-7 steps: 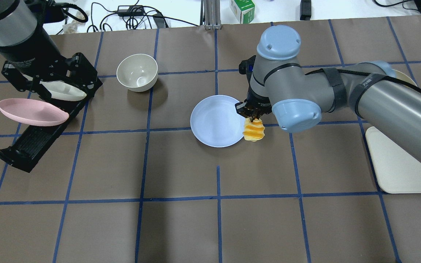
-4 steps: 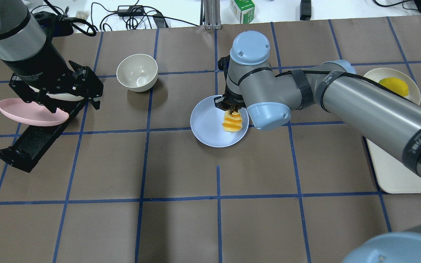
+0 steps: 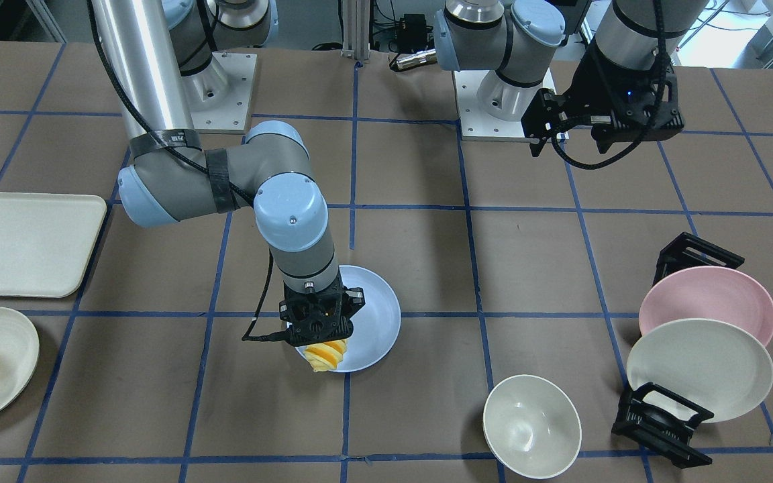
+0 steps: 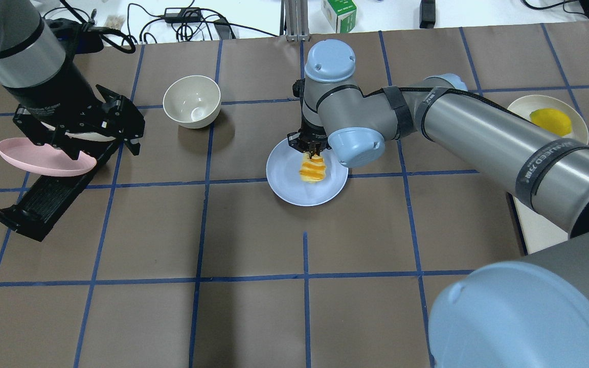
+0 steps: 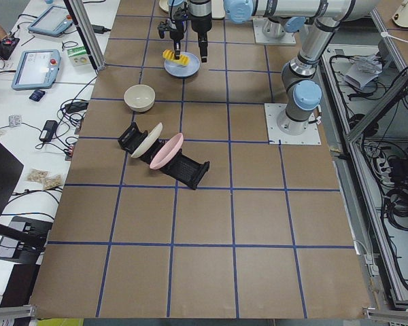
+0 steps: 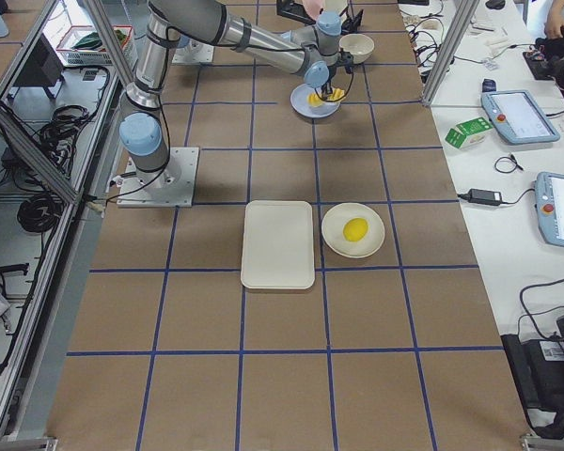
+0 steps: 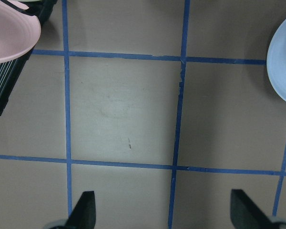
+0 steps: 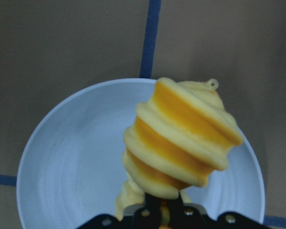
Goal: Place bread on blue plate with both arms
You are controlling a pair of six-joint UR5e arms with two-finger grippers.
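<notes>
The black two-finger right gripper [image 8: 164,212] has its jaws pinched tight around the middle of the pale yellow ridged toy bread [image 8: 181,138] with orange stripes; the loaf is held roughly level over the round, matte lavender-blue plate [image 4: 287,186], near its middle; whether it touches, I cannot tell. The left gripper [image 7: 164,210] hovers, jaws spread wide and empty, over the brown paper table [image 7: 124,109]. From overhead, a cream bowl [image 4: 192,100] sits at ten o'clock from the blue plate; a pink plate [image 4: 44,158] in a black rack [image 4: 44,204] at nine; a yellow fruit [image 4: 550,121] at three.
</notes>
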